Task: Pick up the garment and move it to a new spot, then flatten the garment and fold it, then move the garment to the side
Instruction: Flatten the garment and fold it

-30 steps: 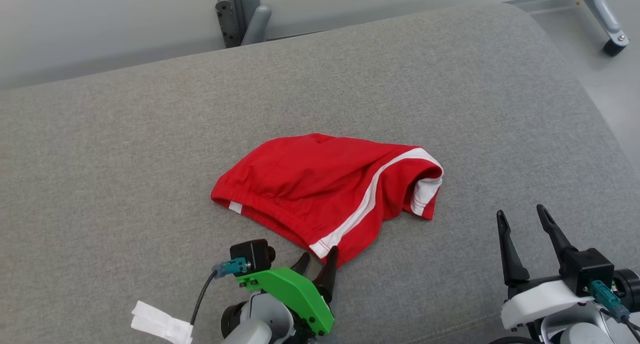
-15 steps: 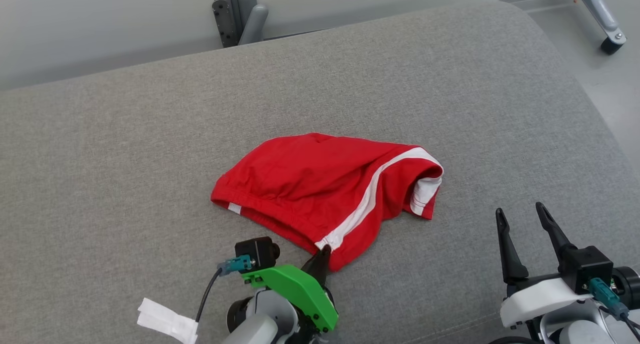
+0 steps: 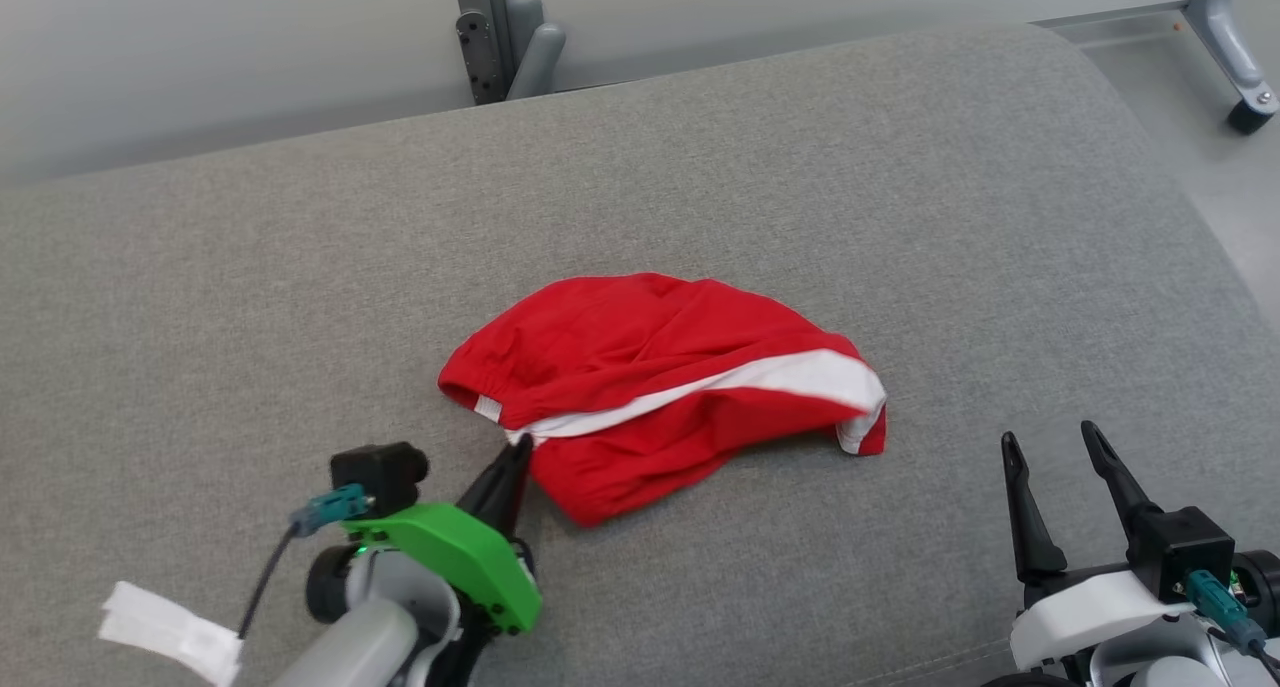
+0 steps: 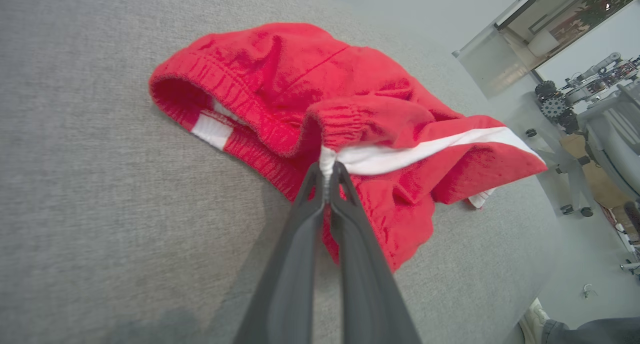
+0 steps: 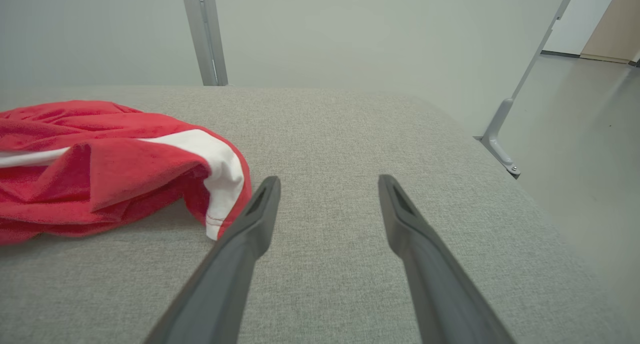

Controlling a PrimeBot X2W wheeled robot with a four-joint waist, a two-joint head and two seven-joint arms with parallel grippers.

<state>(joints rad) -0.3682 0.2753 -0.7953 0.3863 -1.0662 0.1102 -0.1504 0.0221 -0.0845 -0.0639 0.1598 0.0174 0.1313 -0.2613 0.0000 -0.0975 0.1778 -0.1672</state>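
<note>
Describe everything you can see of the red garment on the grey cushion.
The red soft-knit garment with an elastic waistband and white side stripe lies crumpled on the grey upholstered surface. The left gripper is shut on its waistband edge at the stripe's end, that corner raised.

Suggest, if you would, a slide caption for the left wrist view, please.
The left gripper, shut, pinches the white-striped edge of a crumpled red fabric garment lying on a grey upholstered surface.
</note>
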